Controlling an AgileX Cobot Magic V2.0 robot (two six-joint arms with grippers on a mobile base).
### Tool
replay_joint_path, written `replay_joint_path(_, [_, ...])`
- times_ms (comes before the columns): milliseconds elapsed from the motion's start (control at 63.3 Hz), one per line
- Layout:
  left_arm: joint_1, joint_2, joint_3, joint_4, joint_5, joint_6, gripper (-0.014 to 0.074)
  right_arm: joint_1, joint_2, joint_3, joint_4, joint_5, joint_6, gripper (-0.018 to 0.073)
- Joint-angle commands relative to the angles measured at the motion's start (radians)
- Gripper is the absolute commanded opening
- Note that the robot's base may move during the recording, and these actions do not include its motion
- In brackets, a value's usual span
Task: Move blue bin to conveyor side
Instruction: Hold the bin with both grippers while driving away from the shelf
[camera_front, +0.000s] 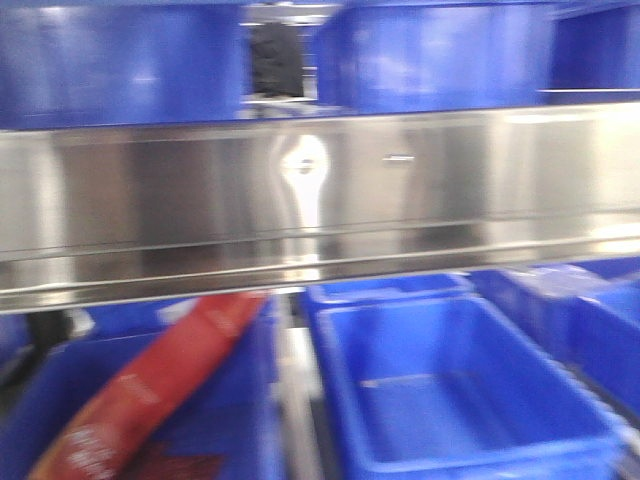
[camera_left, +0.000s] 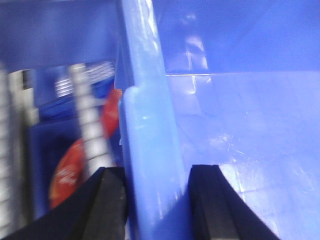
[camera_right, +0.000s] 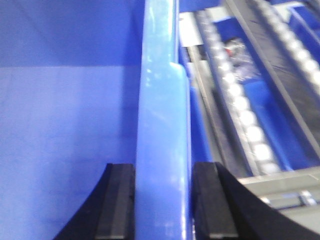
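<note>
left gripper (camera_left: 157, 170) | right gripper (camera_right: 164, 167) | each clamped on blue bin (camera_left: 142, 100) rim | bin cropped, blurred

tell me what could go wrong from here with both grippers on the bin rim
1. The left gripper and right gripper each pinch only the rim of the blue bin; if the arms move unevenly it may tilt or slip.
2. The steel shelf hangs just above the bins, so a high lift could strike it.
3. A neighbouring bin holding a red packet sits close by and might snag.
</note>
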Motion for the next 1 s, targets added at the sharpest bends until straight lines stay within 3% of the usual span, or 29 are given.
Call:
replay_joint_path(0, [0.001, -0.021, -0.015, 0.012, -0.078, 0.025, -0.002, -0.005, -0.022, -0.014, -0.068, -0.089, -0.003, -0.0079])
replay_joint_path(980, [0.001, -0.021, -0.015, 0.012, -0.078, 0.025, -0.002, -0.005, -0.022, -0.014, -0.068, -0.089, -0.003, -0.0079])
